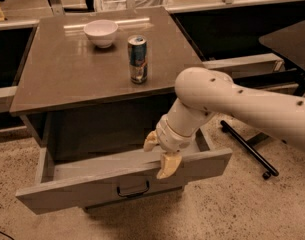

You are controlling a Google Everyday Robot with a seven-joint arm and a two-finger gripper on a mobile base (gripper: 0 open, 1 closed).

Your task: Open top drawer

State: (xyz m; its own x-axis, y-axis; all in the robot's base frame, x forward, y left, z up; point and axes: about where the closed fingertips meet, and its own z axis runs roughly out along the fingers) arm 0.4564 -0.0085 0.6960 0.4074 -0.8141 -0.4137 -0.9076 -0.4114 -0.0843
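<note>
Hand [161, 154] is part open at the upper rim of the top drawer [92, 186], which stands well out below the surface [67, 69]. From where I stand, pulling further could yank it off its runners, or let the slim rim slip free.

Grey noted on drawer [67, 194], black on handle [133, 189]; cream gripper [161, 154] part open at drawer front; bowl [101, 32] white; can [137, 59] blue-silver; floor [242, 214] speckled beige.

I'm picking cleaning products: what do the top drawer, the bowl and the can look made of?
The top drawer: likely painted wood or laminate board, matte grey, thick flat panels. The bowl: white glazed ceramic or plastic, faint sheen. The can: metal, probably aluminium, shiny rim. The tool is part open by the drawer's front panel at its top edge.
</note>
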